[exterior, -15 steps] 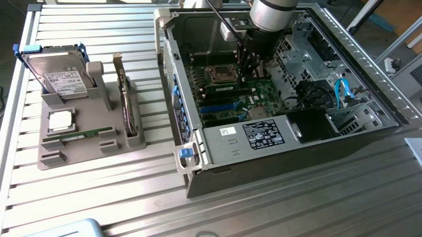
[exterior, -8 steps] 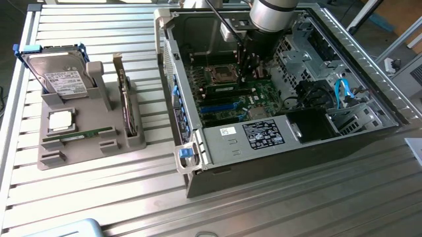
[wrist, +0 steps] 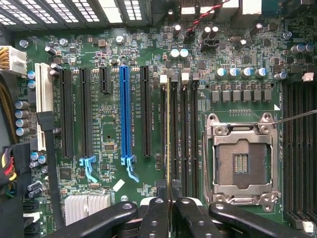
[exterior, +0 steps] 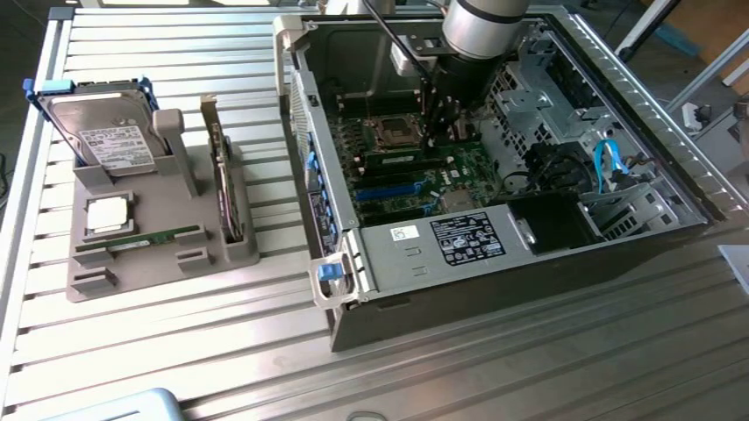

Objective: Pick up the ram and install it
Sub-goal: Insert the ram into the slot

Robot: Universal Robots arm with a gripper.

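In the wrist view the ram (wrist: 169,139) shows edge-on as a thin line running along the black memory slots (wrist: 184,134) on the green motherboard (wrist: 109,134). My gripper (wrist: 169,204) is shut on its near end, one black finger (wrist: 154,218) on each side. I cannot tell whether the stick is touching the slot or hanging just above it. In the exterior view the arm reaches down into the open computer case (exterior: 307,114), and my gripper (exterior: 443,132) is over the motherboard beside the processor socket (exterior: 392,132).
The empty processor socket (wrist: 241,163) lies beside the memory slots, and a blue expansion slot (wrist: 124,114) on the other side. Left of the case a grey holder (exterior: 88,285) carries a hard drive (exterior: 111,136), a silver chip (exterior: 108,213), an upright card (exterior: 220,175) and another green stick (exterior: 153,239).
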